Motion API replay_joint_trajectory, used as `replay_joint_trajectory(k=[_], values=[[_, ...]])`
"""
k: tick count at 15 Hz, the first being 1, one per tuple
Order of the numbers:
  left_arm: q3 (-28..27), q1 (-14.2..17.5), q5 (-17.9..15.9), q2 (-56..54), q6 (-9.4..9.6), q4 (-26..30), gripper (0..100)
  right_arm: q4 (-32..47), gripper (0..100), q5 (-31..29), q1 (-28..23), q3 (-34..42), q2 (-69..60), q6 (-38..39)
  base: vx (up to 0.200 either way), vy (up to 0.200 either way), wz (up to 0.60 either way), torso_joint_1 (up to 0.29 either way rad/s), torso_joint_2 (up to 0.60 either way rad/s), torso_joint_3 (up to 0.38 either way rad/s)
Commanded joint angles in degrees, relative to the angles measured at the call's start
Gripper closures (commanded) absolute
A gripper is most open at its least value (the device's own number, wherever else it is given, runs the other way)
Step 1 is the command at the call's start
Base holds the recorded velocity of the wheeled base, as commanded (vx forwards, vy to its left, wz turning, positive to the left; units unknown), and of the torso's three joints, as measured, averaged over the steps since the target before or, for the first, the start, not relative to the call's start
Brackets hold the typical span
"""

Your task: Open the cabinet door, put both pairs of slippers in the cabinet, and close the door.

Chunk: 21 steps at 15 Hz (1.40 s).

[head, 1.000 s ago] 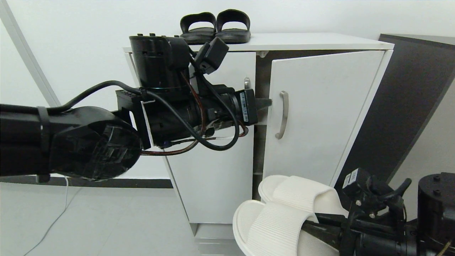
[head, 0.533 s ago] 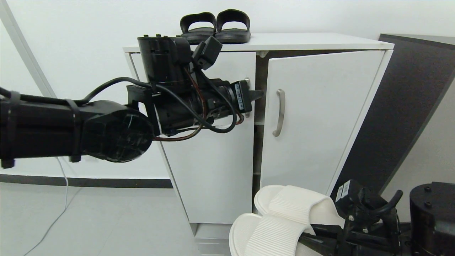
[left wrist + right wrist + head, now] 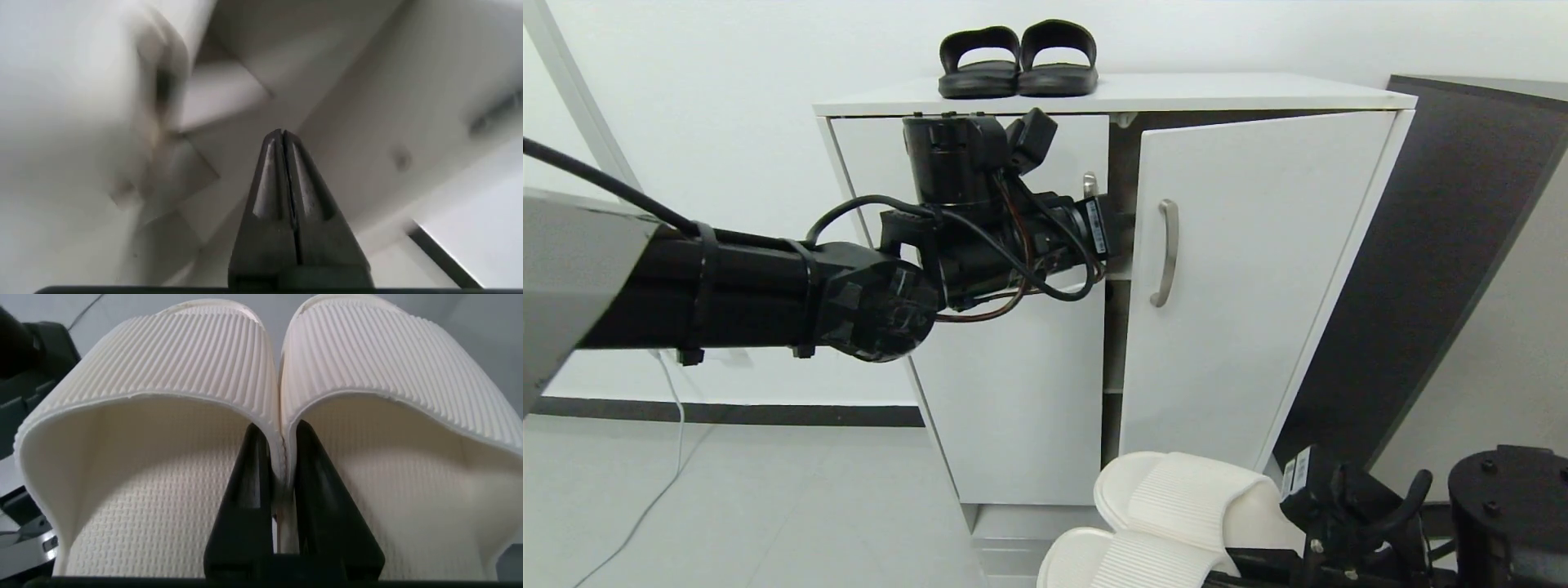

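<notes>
White ribbed slippers (image 3: 188,384) hang low in front of the cabinet (image 3: 1013,408). The right gripper (image 3: 282,441) pinches the pair's touching inner walls between its fingers. Black slippers (image 3: 1017,61) rest on the cabinet top. The right door (image 3: 1258,286) stands ajar. The left gripper (image 3: 283,143), fingers pressed together and empty, sits at the gap beside that door's edge.

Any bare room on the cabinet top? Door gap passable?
Cabinet top: bare from the black slippers to its right edge. Gap between left door and right door: narrow, with the shut left gripper in it; likely too tight.
</notes>
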Motion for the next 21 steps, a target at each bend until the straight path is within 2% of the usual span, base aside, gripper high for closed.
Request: replay_joint_trajectory(k=[1, 4, 6, 12, 14, 16, 18, 19, 20, 21], values=[[2.2, -2.6, -0.1, -1.3, 0.24, -1.4, 100, 0.0, 100, 0.0, 0.5, 0.2, 0.2, 0.0, -0.2, 0.0, 0.0, -0.007, 0.0, -0.002], [5.6, -7.9, -0.1, -2.3, 0.24, -6.8, 100, -0.1, 100, 0.0, 1.4, 0.3, 0.2, 0.1, -0.2, 0.0, 0.0, 0.001, 0.0, 0.002], [5.7, -8.0, -0.1, -2.2, 0.15, -7.8, 100, -0.1, 100, 0.0, 1.4, 0.4, 0.2, 0.1, 0.0, 0.0, 0.0, 0.0, 0.0, 0.0], [6.9, -6.2, 0.1, -2.6, -0.03, -8.0, 100, -0.4, 100, 0.0, 1.4, 0.4, 0.2, 0.2, 0.0, 0.0, 0.0, 0.0, 0.0, 0.0], [8.3, -4.7, 0.7, -3.8, 0.06, -8.4, 100, -0.4, 100, 0.0, 1.4, 0.3, 0.3, 0.4, 0.0, 0.0, 0.0, 0.0, 0.0, 0.0], [13.9, -1.1, 4.4, -9.0, 0.32, -8.3, 100, -0.5, 100, -1.5, -1.4, -2.0, 3.8, 0.6, 0.0, 0.0, 0.0, 0.0, 0.0, 0.0], [15.0, -0.6, 4.8, -10.0, 0.5, -8.3, 100, -0.5, 100, -2.2, -1.9, -2.6, 4.3, 0.7, 0.0, 0.0, 0.0, 0.0, 0.0, 0.0], [27.4, 5.2, 6.3, -21.8, 5.69, -7.7, 100, -0.5, 100, -12.8, -4.4, -9.3, 10.3, 7.0, 0.0, 0.0, 0.0, 0.0, 0.0, 0.0], [32.8, 7.0, 8.2, -27.0, 8.5, -7.4, 100, -0.3, 100, -16.2, -5.4, -12.1, 12.3, 9.2, 0.0, 0.0, 0.0, 0.0, 0.0, 0.0], [37.4, 8.3, 10.8, -32.1, 9.46, -6.4, 100, -0.3, 100, -17.9, -7.2, -14.3, 14.2, 10.4, 0.0, 0.0, 0.0, 0.0, 0.0, 0.0]])
